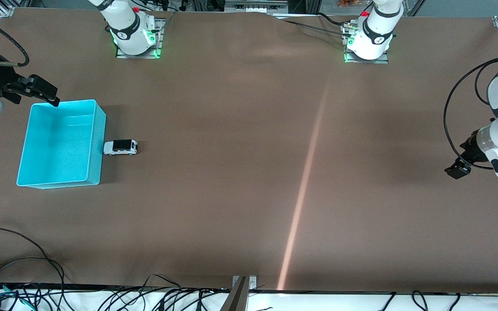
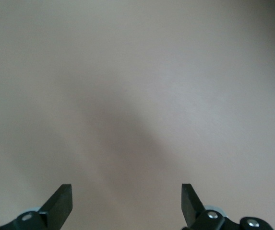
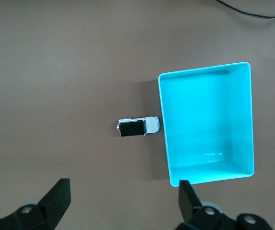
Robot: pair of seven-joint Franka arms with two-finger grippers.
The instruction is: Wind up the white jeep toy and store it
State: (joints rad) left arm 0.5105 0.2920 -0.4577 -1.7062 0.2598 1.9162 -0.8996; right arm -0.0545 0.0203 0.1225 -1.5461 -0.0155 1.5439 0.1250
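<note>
The white jeep toy (image 1: 120, 147), boxy with a black roof, stands on the brown table right beside the cyan bin (image 1: 61, 144), on the side toward the left arm's end. It also shows in the right wrist view (image 3: 137, 127) next to the bin (image 3: 205, 128), which holds nothing. My right gripper (image 1: 41, 90) is open and empty, up over the bin's rim corner nearest the robots' bases; in its wrist view (image 3: 123, 196) the jaws stand wide apart. My left gripper (image 1: 458, 166) is moving at the left arm's end of the table, open and empty (image 2: 126, 203) over bare table.
Loose black cables (image 1: 24, 263) lie along the table edge nearest the front camera. A pale streak of light (image 1: 303, 190) crosses the brown table (image 1: 231, 172). The arm bases (image 1: 134, 36) stand along the edge farthest from the front camera.
</note>
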